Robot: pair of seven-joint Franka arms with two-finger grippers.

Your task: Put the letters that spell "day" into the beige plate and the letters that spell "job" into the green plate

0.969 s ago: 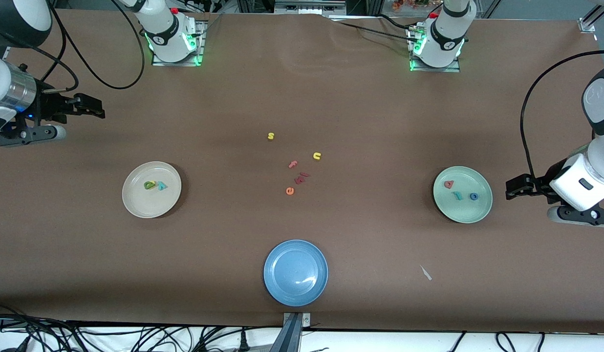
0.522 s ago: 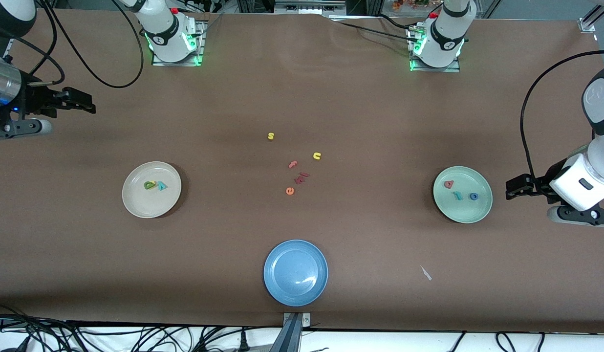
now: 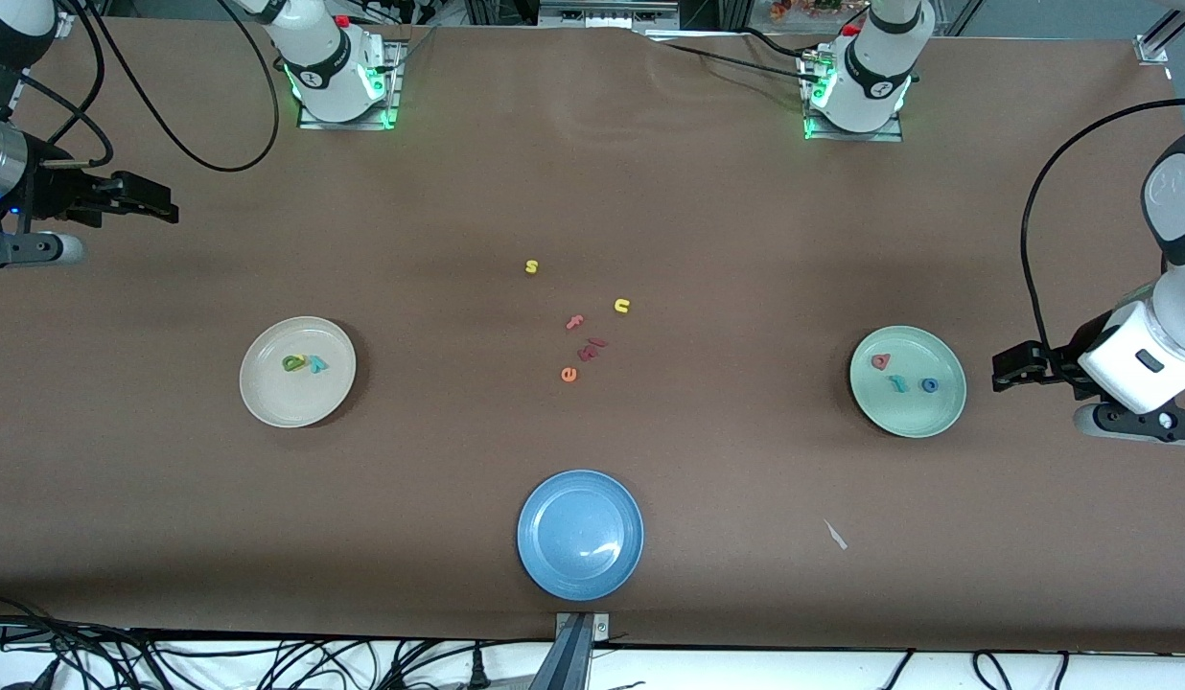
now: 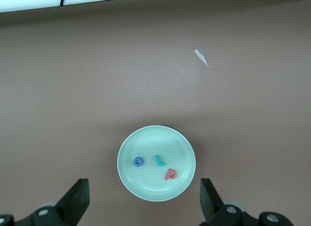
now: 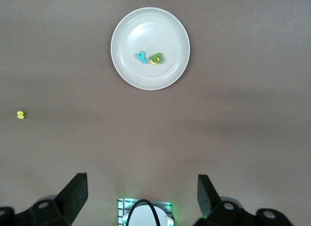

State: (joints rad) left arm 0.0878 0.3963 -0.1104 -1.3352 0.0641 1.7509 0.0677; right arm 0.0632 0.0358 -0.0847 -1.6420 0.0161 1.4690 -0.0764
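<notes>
- The "day" letters [image 3: 304, 363] are seen lying in the beige plate [image 3: 267, 393], the "job" letters [image 3: 903, 379] in the green plate [image 3: 923, 417].
- Loose letters (yellow, salmon, orange) [image 3: 581, 331] are scattered mid-table between the plates; a blue plate [image 3: 580, 534] sits nearer the camera.
- The left gripper [image 3: 1001, 369], jaws open, is held beside the green plate; the right gripper [image 3: 161, 201], also open, is held at the right arm's end.
</notes>
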